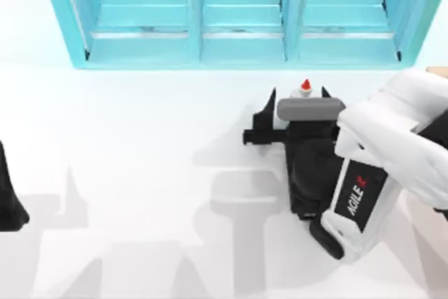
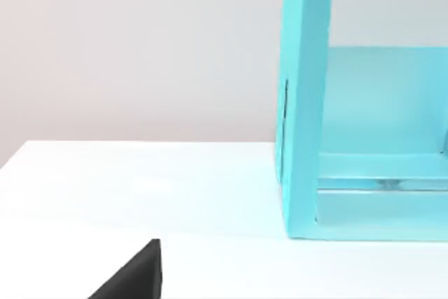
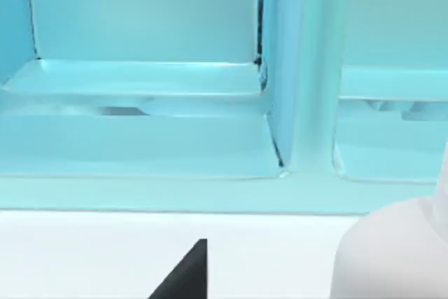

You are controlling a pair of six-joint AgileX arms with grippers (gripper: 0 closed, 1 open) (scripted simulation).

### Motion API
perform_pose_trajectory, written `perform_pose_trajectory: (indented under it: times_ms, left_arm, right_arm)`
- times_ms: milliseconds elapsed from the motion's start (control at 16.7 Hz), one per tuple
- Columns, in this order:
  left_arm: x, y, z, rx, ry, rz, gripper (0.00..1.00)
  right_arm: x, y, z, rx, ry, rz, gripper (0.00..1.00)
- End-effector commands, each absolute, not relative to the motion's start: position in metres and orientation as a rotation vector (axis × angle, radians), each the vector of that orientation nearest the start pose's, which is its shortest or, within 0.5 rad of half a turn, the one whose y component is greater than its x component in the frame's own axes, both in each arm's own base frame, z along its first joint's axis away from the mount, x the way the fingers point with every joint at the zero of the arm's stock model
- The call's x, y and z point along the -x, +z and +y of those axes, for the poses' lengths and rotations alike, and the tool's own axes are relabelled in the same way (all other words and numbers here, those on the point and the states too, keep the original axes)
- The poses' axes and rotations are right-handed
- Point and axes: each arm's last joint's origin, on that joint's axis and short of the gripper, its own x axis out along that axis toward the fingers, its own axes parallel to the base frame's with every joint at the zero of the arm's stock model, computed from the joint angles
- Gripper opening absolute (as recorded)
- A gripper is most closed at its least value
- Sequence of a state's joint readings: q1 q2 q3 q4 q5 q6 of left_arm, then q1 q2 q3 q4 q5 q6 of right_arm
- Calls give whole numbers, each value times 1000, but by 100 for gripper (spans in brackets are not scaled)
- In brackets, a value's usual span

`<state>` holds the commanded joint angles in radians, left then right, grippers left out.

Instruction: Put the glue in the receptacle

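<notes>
One orange-capped white glue [image 1: 304, 89] bottle between black right claw [image 1: 299, 97] prongs.

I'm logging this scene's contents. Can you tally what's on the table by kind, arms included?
Glue bottles: 1, the glue, between the right tool's fingers
Shelf units: 1, the turquoise shelf at the back
Tan boxes: 1, a corner at the right edge
Arms: 2, the left parked at the left edge
Total: 5
</notes>
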<state>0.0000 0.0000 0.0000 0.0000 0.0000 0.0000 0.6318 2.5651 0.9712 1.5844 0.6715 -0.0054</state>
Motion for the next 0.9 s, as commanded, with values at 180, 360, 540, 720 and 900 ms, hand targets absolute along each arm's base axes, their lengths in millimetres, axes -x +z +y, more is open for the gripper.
perform_pose_trajectory:
  times_ms: [180,360,540,720,900]
  left_arm:
    - [-106,160,-1,0,0,0,100]
    - [-106,160,-1,0,0,0,100]
    - [-106,160,-1,0,0,0,100]
    - [-106,160,-1,0,0,0,100]
    - [-106,160,-1,0,0,0,100]
  right_arm:
    - [-326,-4,220,18,-10,2,40]
    - [-326,-4,220,18,-10,2,17]
    - [-326,-4,220,18,-10,2,0]
    - [-326,-4,220,18,-10,2,0]
    - [-326,-4,220,18,-10,2,0]
